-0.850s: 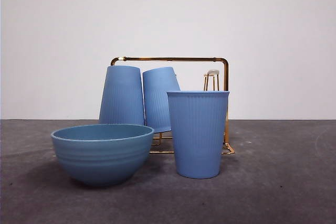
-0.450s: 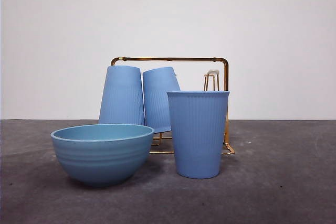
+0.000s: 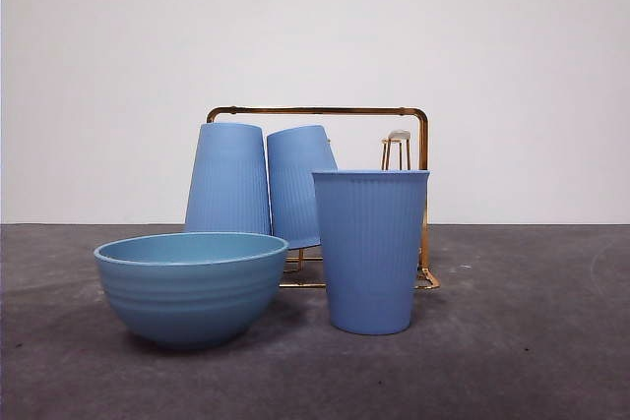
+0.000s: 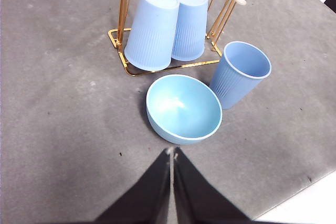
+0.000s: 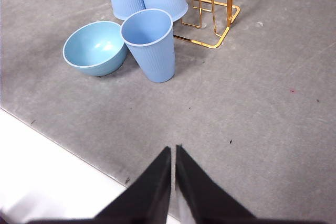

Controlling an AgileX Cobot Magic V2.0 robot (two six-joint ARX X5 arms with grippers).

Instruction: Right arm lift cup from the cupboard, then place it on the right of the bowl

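My right gripper (image 5: 173, 153) hung clear above the worktop (image 5: 262, 108), jaws pressed together, nothing between them. The cup (image 5: 149, 45) stood upright out ahead of my gripper, well apart from it, mouth open to the ceiling. It sat just beside the bowl (image 5: 94, 48), on the bowl's right as the task wanted, possibly touching its rim (I couldn't tell for sure). Beyond the cup stood the cupboard (image 5: 212, 19), with two more cups (image 3: 258, 182) hung upside down on its pegs and one peg (image 3: 398, 143) bare. By my reckoning the placing was done. The thing to do well here was the retreat: draw back high and straight, jaws kept closed, never sweeping low past that tall tumbler, which looked easy to tip. The left gripper (image 4: 171, 156) waited, jaws closed and empty, the bowl nearest in front of it.
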